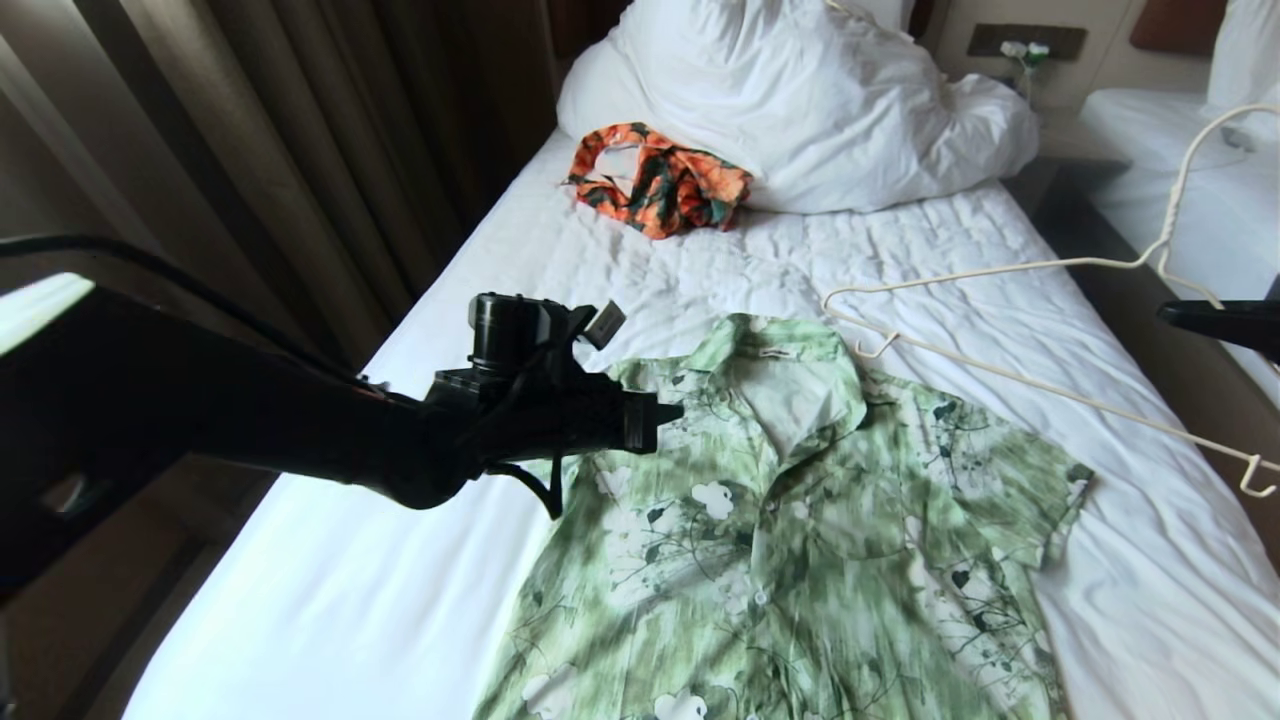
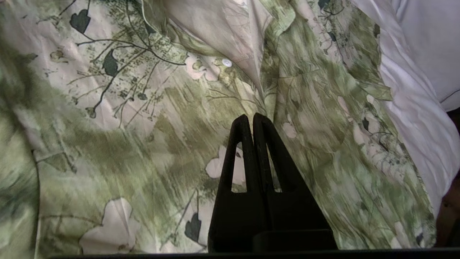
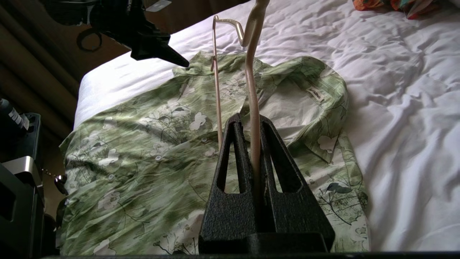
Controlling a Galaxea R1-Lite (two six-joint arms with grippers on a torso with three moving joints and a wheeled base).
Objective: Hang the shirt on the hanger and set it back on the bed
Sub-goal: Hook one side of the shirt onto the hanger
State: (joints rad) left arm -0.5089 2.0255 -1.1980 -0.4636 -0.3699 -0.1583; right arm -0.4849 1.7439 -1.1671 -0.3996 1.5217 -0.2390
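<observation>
Your right end effector point(image 3: 253, 120) is clamped on the hanger point(image 1: 1010, 378) above the bed point(image 1: 400, 560). Your left end effector point(image 2: 250, 118), fingers pressed together and empty, hovers over the shirt point(image 1: 800, 520).

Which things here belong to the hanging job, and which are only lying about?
For the job:
- shirt, flat on the bed
- hanger, held in the right pincer
- left pincer, shut, above the shirt

Lying about:
- orange floral garment
- white duvet

A crumpled orange floral garment point(image 1: 660, 180) lies against a white pillow point(image 1: 800, 100), brown curtains point(image 1: 280, 130) alongside
</observation>
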